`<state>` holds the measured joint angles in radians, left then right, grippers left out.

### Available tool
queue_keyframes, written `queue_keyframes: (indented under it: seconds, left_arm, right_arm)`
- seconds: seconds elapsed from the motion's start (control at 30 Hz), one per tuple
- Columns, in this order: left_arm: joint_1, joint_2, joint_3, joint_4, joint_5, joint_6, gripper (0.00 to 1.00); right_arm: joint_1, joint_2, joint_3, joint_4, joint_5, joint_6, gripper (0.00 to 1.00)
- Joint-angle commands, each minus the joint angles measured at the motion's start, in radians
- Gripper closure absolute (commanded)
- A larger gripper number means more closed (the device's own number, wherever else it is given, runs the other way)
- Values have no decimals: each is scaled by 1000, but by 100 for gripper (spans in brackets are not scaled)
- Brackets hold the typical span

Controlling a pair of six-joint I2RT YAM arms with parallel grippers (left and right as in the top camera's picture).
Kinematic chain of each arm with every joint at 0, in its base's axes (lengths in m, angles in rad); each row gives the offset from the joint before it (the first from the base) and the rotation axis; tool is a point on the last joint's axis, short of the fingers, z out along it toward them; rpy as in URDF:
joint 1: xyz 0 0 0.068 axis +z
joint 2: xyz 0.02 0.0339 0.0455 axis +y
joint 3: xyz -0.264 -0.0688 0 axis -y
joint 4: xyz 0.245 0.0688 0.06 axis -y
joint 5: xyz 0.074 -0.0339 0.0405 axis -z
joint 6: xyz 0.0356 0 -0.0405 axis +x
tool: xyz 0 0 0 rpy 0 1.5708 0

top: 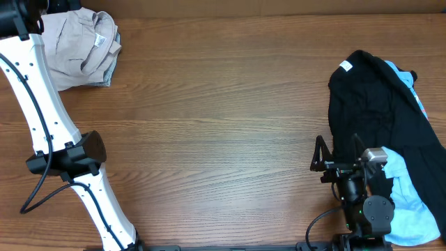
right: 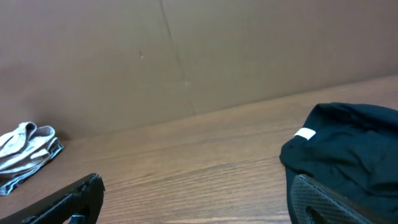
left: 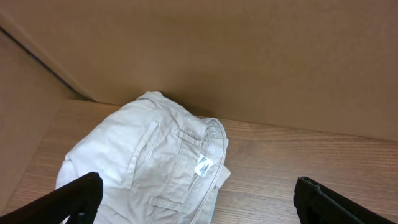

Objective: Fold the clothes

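Note:
Folded beige khaki shorts (top: 83,50) lie at the far left corner of the table; in the left wrist view (left: 149,165) their waistband, belt loops and white label show. My left gripper (left: 198,202) hangs open and empty above them. A black garment (top: 376,104) lies heaped at the right with a sky-blue garment (top: 408,202) beneath it. My right gripper (top: 340,155) is open and empty just left of the black garment (right: 348,146).
The wooden table (top: 223,125) is backed by a brown cardboard wall (left: 249,56). The white left arm (top: 42,118) reaches up the left side. The right arm's base (top: 366,209) stands at the front edge.

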<state>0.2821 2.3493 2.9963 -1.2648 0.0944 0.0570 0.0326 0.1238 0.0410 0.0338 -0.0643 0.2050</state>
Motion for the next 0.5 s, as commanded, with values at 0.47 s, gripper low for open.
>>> queue_keyframes:
  seconds: [0.47]
  left_arm:
    - [3,-6,2,3,10,-12,0]
  right_arm:
    - [-7,-121,-33,-117,44,-3,0]
